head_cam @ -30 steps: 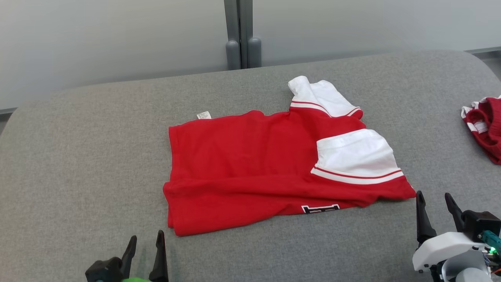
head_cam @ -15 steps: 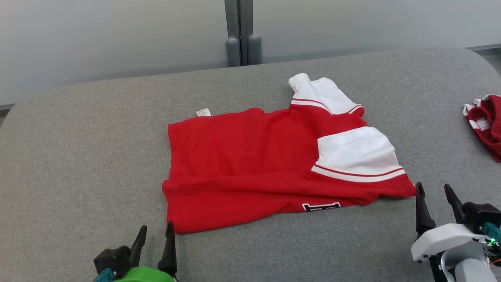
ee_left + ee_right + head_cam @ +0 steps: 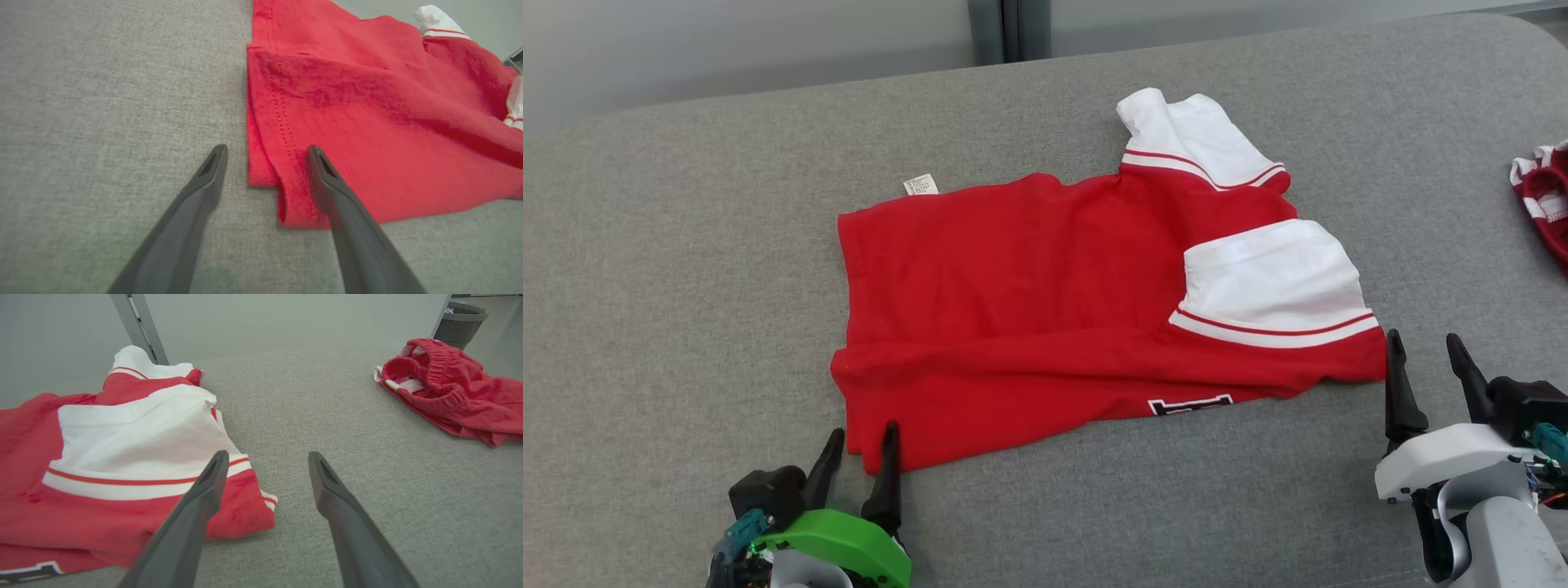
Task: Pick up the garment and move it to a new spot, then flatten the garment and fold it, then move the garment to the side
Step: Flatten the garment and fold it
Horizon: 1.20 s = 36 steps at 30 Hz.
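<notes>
The garment (image 3: 1029, 302) is a red shirt with white sleeves, lying partly folded on the grey padded surface (image 3: 686, 269). My left gripper (image 3: 864, 437) is open at its near left corner. In the left wrist view the garment's (image 3: 367, 122) hem corner lies between the fingers of the left gripper (image 3: 266, 149), with one finger over the cloth. My right gripper (image 3: 1423, 339) stands open just right of the near right corner. In the right wrist view, the right gripper (image 3: 268, 454) has its left finger in front of the red sleeve band of the garment (image 3: 135, 428).
A second red garment (image 3: 1543, 196) lies crumpled at the right edge of the surface, also seen in the right wrist view as a bunched red garment (image 3: 449, 392). A grey bin (image 3: 457, 318) stands beyond it. A grey post (image 3: 992, 28) rises behind the surface.
The head camera has tilted down. My left gripper has come forward to the garment's near left corner. My right gripper has edged forward beside the near right corner. Both stay open.
</notes>
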{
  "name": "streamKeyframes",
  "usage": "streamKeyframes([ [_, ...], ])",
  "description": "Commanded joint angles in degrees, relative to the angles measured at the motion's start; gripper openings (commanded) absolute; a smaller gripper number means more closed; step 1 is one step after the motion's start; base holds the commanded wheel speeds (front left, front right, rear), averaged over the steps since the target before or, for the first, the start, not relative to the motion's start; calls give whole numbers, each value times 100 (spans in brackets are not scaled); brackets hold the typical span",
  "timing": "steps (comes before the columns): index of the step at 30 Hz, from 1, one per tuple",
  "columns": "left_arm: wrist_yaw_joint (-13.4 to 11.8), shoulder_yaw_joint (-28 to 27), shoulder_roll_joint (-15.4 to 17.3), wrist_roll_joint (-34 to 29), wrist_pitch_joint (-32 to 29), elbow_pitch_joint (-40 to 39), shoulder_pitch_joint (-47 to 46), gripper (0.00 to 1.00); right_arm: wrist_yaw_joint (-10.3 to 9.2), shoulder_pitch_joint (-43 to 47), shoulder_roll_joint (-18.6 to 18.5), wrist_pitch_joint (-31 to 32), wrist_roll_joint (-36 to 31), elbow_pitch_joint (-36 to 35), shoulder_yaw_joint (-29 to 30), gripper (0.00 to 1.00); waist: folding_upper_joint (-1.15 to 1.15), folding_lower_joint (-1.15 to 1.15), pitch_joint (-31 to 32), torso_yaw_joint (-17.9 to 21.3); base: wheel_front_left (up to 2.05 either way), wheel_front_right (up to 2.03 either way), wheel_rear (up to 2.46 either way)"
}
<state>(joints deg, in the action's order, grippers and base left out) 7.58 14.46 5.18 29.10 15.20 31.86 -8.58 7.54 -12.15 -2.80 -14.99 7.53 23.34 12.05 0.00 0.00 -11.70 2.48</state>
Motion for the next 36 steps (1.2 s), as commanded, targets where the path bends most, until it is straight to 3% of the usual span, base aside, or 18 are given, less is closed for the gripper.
streamKeyframes([
  [1,-14,140,62,125,-14,-9,-77,100,-12,-40,-25,-26,5,-24,36,100,0,0,-67,41,0,0,0],
  [6,-14,443,161,379,-20,-90,-56,100,-12,-42,-24,-25,8,-35,113,100,0,0,-103,8,0,0,0],
  [10,-14,625,216,458,-20,-149,1,0,-12,-78,-24,-26,36,39,133,100,0,0,-124,-20,0,0,0],
  [23,-14,897,366,648,-20,-224,-75,0,-12,-414,-23,-26,262,928,-22,100,0,0,-289,-112,0,0,0],
  [24,-14,905,376,652,-20,-226,-91,0,-12,-428,-27,-26,306,983,-30,54,0,0,-297,-117,0,0,0],
  [25,-15,908,379,659,-20,-233,-106,0,-12,-437,-27,-25,340,1061,-66,20,0,0,-304,-122,0,0,0],
  [26,-14,913,379,671,-20,-242,-114,0,-12,-439,-22,-23,393,1130,-104,0,0,0,-306,-125,0,0,0],
  [29,-15,931,381,708,-20,-299,-141,0,-12,-465,-25,-13,565,1199,-114,0,0,0,-304,-129,0,0,0],
  [36,-14,835,445,663,-9,-609,-203,0,-12,-492,-32,-19,876,628,147,0,0,0,-149,-138,0,0,0],
])
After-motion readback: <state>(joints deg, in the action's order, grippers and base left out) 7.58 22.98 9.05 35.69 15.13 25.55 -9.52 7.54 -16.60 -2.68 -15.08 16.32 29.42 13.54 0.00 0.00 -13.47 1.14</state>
